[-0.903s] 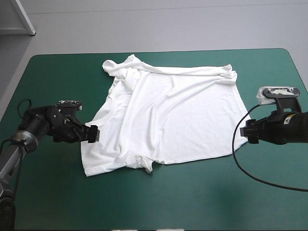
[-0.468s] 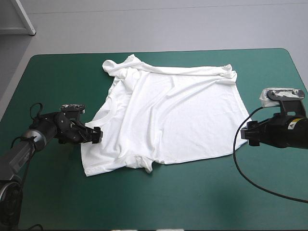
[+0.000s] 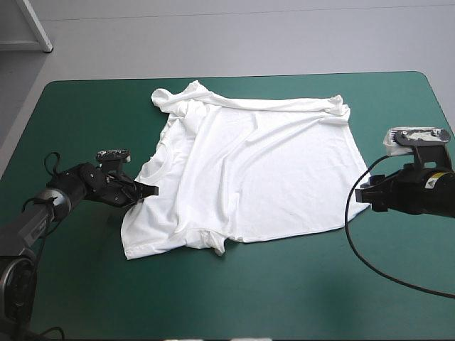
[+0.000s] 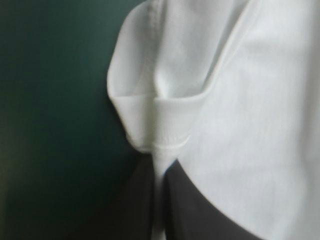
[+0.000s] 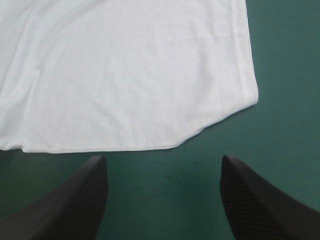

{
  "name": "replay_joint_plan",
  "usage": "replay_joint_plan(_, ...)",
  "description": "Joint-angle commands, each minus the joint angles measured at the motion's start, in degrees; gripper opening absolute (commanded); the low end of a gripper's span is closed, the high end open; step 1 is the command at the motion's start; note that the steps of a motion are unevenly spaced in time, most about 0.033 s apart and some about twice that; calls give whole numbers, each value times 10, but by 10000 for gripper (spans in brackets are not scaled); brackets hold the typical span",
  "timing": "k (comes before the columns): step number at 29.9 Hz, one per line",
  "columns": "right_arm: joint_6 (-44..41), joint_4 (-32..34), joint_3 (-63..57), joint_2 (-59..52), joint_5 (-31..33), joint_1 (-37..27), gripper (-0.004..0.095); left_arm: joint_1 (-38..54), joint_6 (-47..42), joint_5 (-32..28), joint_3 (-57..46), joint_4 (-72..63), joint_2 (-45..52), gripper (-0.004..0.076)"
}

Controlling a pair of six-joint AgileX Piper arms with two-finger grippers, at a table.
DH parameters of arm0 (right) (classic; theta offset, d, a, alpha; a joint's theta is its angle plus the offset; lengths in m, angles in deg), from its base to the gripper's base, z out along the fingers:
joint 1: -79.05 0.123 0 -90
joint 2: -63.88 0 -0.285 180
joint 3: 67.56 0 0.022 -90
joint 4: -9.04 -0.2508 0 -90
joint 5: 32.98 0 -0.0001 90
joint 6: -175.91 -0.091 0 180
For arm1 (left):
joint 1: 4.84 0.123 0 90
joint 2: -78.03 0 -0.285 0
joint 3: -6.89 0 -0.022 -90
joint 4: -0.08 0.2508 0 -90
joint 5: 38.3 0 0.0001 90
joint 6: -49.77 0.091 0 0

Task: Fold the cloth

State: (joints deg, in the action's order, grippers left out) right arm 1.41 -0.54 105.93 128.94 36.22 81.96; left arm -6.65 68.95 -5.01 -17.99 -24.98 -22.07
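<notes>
Teal-green bench (image 3: 284, 298), bare along the near side and at both ends. Spread across its middle and toward the far edge, a white shirt (image 3: 263, 170), mostly flat but creased, with a rolled fold along the far side and a bunched corner at the far left. Near-left corner lying loose and slightly curled. Left claw (image 3: 146, 190) low at the shirt's left edge, black fingers (image 4: 200, 215) all but closed, pinching a hemmed fold of the shirt between them; just ahead of the tips, cloth puckered into a small pocket, with bare cover beside it. Right claw (image 3: 364, 193) near the shirt's right side, fingers (image 5: 85, 190) spread wide over bare cover, holding nothing; tips just short of the hem, not touching it, the rounded near-right corner of the shirt ahead of them.
</notes>
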Motion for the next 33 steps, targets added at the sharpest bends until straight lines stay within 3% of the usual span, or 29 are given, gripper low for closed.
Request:
replay_joint_plan(1, 12, -16, 13, -8, -56, -4, 601, -4, 0, 68, -8, -8, 22, -10)
replay_joint_plan(8, 30, -63, 13, -6, -62, -4, 589, 32, -93, 82, -8, 55, 143, -10)
replay_joint_plan(15, 80, -132, 12, -6, -36, -4, 589, 180, -132, 78, 24, 136, 170, -10)
replay_joint_plan(20, 85, -136, -6, -6, -54, -4, 589, 283, -131, 23, 87, 116, 108, -10)
replay_joint_plan(25, 96, -140, -44, -6, -111, -4, 589, 330, -130, -10, 226, 120, -28, -10)
replay_joint_plan(33, 105, -135, -73, 4, -186, -4, 553, 345, -134, 90, 486, 201, -221, -10)
